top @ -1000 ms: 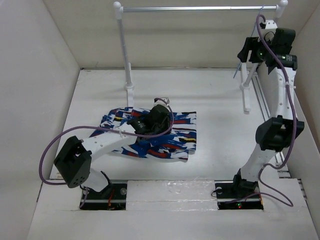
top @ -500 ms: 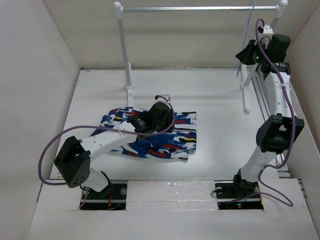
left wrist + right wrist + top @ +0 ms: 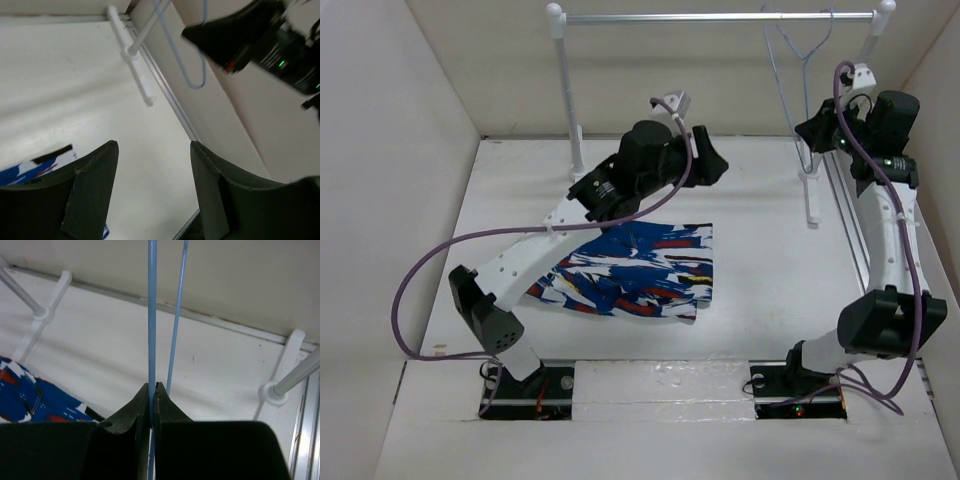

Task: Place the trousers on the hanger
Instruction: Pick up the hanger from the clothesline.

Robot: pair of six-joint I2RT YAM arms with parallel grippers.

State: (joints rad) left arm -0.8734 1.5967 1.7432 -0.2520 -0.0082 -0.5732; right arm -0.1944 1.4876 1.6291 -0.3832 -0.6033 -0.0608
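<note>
Right gripper [image 3: 153,387] is clamped shut on the hanger [image 3: 152,315] wire by the rail [image 3: 720,17], far right; left gripper [image 3: 153,147], part open and empty, hangs beyond the trousers [image 3: 630,270], which lie flat crosswise on the table, nearer the left arm.

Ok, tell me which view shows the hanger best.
Top external: the hanger shows almost whole, hanging from the rail. Right wrist shows only two straight wires, one pinched in the right gripper. Left wrist catches one rounded corner.
</note>
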